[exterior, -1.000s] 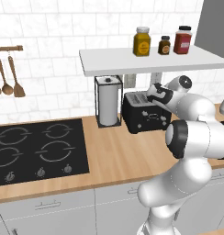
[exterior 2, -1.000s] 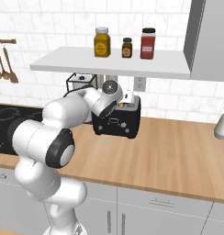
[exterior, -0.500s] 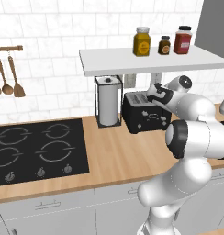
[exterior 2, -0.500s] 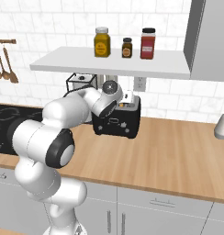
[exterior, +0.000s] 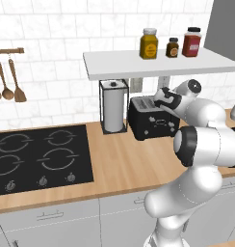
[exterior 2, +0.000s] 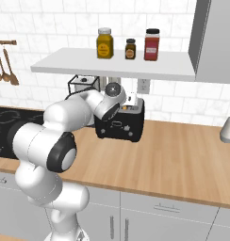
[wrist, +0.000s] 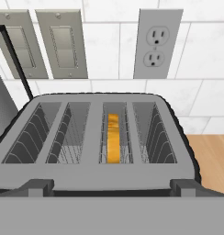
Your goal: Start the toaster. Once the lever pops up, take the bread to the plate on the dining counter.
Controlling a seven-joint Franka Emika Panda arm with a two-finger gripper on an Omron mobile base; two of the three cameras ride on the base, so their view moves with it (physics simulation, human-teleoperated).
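The toaster (exterior: 151, 118) sits on your wooden table (exterior: 124, 164) against the tiled wall, just beside the paper-towel holder (exterior: 113, 106) and under the shelf (exterior 2: 112, 66). You can see the bread (wrist: 113, 137) standing edge-up, deep in one slot. Your gripper (wrist: 111, 186) hangs spread wide above the toaster's top, grasping nothing.

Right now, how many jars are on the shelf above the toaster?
3: a yellow jar at the left, a small dark jar in the middle, a red jar at the right. None appear hidden.
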